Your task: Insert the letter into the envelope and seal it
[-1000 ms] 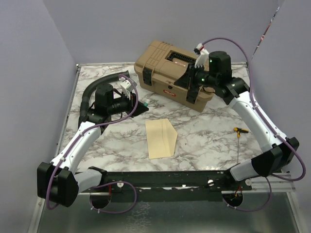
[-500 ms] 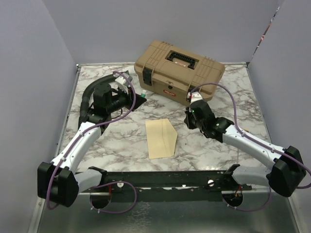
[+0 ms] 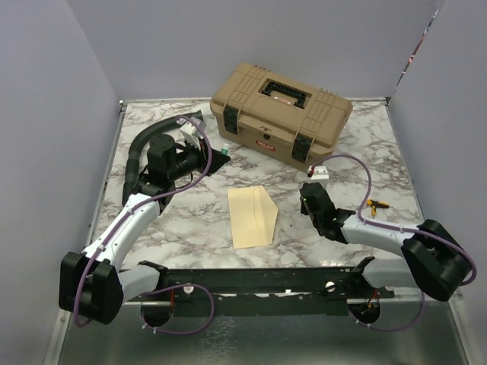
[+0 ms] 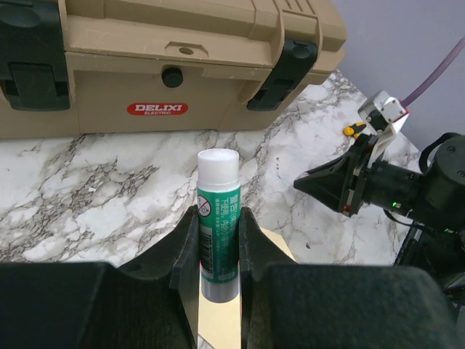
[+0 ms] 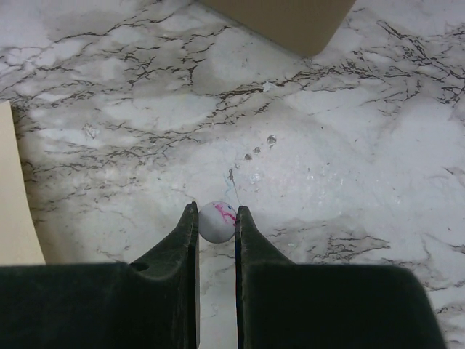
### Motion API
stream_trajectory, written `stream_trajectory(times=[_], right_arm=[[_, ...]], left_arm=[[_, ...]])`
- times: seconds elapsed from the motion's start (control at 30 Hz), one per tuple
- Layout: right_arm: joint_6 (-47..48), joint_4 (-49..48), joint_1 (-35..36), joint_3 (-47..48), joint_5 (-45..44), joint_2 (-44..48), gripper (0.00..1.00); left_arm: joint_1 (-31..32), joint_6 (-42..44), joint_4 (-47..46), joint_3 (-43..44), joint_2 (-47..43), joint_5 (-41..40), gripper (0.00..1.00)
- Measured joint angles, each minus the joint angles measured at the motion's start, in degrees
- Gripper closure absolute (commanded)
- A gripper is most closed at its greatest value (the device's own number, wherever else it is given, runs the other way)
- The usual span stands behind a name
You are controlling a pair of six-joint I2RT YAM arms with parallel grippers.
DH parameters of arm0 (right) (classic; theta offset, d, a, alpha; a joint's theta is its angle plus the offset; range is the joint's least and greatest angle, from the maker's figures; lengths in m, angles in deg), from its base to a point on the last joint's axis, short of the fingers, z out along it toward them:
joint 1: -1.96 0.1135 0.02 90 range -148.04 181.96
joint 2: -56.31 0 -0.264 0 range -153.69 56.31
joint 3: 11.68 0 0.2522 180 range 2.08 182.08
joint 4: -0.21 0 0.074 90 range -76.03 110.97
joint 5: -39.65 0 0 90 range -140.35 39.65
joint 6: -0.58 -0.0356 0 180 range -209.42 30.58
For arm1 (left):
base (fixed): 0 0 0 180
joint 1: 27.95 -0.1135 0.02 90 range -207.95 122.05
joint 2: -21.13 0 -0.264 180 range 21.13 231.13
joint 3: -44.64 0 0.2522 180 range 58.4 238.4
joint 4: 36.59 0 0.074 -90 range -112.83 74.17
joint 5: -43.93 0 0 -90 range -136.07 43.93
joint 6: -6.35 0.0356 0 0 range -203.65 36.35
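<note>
Now, step in hand: the sealing stage, by my reading; glue is out and ready, and none looks applied yet.
Next move: bring the glue tip over to the flap and draw it along the edge, then fold the flap shut and press it.
Left gripper [image 4: 219,218]: closed on a green-labelled glue stick [image 4: 218,174], held upright with its white tip bare. It is raised near the toolbox [image 3: 278,114], to the left of and behind the envelope.
Envelope [image 3: 252,217]: lies flat on the marble table [image 3: 190,228] between the two arms, flap spread toward the right. It is apart from both sets of jaws; a pale sliver of it shows just below the left fingers in the wrist view.
Letter: no separate brown sheet is in view; probably already inside, though I cannot tell.
Right gripper [image 5: 216,215]: low over bare marble to the right of the envelope, pinching a white round piece [image 5: 216,222] with pink marks, possibly the glue cap.
</note>
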State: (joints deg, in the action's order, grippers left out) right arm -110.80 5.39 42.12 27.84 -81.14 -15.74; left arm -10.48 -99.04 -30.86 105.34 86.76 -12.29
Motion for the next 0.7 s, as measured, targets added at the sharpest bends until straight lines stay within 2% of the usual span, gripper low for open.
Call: stream_trajectory(times=[0.2,0.5,0.7], right_arm=[[-0.52,-8.5,0.0,-1.2,-1.81,-6.49,0.93],[-2.08,-11.02,0.0,-1.55,-1.95,-9.7,0.58],[-2.71,-8.74,0.0,-1.29,-1.95,-6.05,0.42]], left_arm=[[0.0,-1.77,-2.6,-0.17,0.0,0.0,1.0],[0.0,-2.6,-4.15,-0.59,0.0,0.07,1.0],[0.0,-2.89,-5.14,-0.59,0.0,0.2,1.0]])
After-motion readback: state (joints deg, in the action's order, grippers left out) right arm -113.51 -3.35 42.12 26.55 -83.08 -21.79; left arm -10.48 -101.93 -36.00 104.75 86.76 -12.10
